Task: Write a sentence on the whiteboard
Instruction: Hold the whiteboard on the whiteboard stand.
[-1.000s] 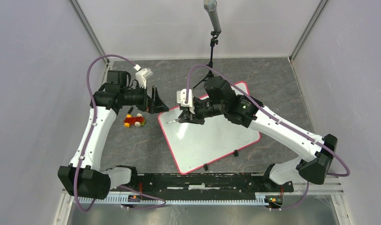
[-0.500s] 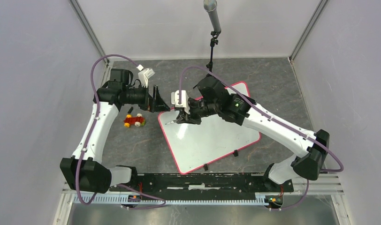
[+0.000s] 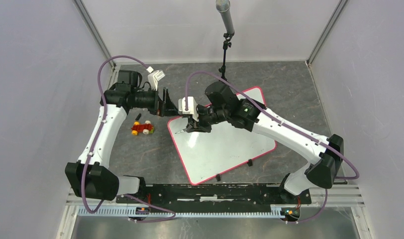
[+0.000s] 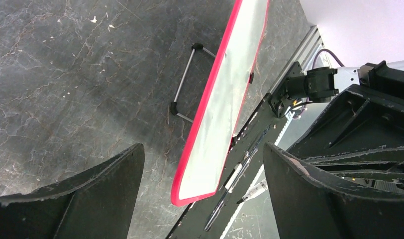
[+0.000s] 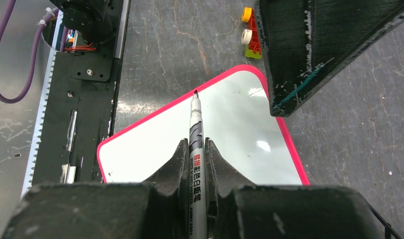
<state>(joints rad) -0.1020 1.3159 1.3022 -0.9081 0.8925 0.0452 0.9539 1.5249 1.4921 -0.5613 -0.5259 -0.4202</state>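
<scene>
The whiteboard (image 3: 225,144) is propped up at a slant and skewed on the dark tabletop (image 3: 289,89), between the two arms and nearer the right one. To its left, apart from the pink rim, a red and yellow toy car (image 3: 142,129) is seen, with a small black piece (image 3: 138,117) just behind it. A microphone stand (image 3: 227,22) is set at the back of the tabletop, beyond the board's far corner. In the left wrist view a thin metal bar (image 4: 186,77) with black ends is seen beside the board's rim.

The left pincer (image 3: 169,107) is held just beside the board's far left corner, close to the white camera mount on the right wrist. From the right wrist, one of its black fingers (image 5: 309,50) is seen large above that corner, and part of the toy car is hidden by it.

The left arm is stretched up the left side and bent inward at the wrist, its pincer turned towards the board with its jaws wide apart and nothing between them. The right arm is reached across the board from the near right, and the right pincer (image 3: 192,125) is clamped on a marker (image 5: 196,139). The marker's tip is pointed at the left corner by the rim; whether the surface is touched cannot be told
</scene>
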